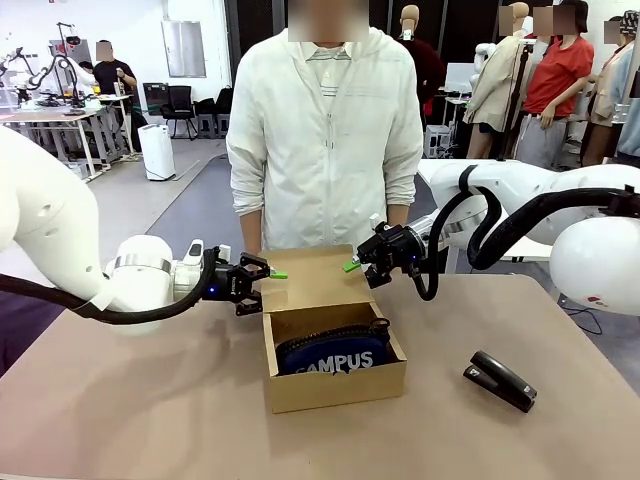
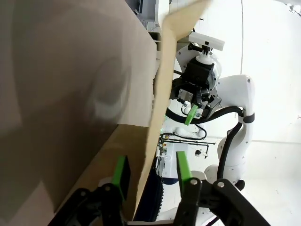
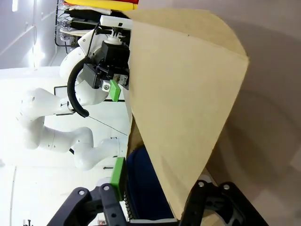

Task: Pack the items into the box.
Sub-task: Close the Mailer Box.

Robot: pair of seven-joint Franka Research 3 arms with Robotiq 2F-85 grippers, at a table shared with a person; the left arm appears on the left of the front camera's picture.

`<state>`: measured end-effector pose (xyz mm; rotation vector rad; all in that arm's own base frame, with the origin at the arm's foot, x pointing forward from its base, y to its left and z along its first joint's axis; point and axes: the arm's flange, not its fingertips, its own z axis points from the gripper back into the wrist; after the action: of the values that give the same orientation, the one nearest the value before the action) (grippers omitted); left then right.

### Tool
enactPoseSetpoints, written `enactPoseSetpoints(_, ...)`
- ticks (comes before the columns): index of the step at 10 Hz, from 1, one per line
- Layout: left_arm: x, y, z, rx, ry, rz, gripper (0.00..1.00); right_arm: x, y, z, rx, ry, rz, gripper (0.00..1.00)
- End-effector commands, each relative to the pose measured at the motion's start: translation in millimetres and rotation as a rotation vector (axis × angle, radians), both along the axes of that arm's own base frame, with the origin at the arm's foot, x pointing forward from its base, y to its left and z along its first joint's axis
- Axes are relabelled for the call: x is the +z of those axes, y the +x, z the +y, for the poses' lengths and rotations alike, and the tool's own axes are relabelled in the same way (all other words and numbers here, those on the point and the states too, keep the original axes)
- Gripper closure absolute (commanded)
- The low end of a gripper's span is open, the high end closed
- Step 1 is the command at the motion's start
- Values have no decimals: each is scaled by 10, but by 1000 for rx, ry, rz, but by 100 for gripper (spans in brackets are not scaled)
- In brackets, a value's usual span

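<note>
from the front, the box sits in the middle of the desk with its lid standing up at the back. the blue pouch lies inside the box, so it looks packed. white letters on it say "campus". i see no writing on the box. the left pincer is at the lid's left edge and the right pincer is at its right edge. i think this is so both can fold the lid down together. a black stapler lies on the desk well apart to the right. a person stands behind the box.

from the left wrist, the left pincer is open. the lid runs edge-on between its green pads and is not squeezed. the right pincer shows across the box.

from the right wrist, the right pincer is open too. one green pad is on this side of the lid and the other finger is behind it. the pouch shows dark blue below.
</note>
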<state>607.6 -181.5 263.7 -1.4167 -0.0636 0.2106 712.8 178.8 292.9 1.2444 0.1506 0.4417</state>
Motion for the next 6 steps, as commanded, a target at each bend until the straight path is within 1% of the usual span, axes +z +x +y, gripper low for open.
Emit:
enactPoseSetpoints(1,3,19,32,-1,-12,-40,47,123,67,-19,21,0,-21,38)
enactPoseSetpoints(2,44,-2,50,6,-17,-58,47,153,13,-37,17,3,-47,38)
enactPoseSetpoints(3,136,-52,85,8,-32,-92,47,205,-54,-70,-2,13,-85,38)
enactPoseSetpoints(6,406,-247,128,-6,-60,-203,47,452,-304,-153,-34,78,-297,38)
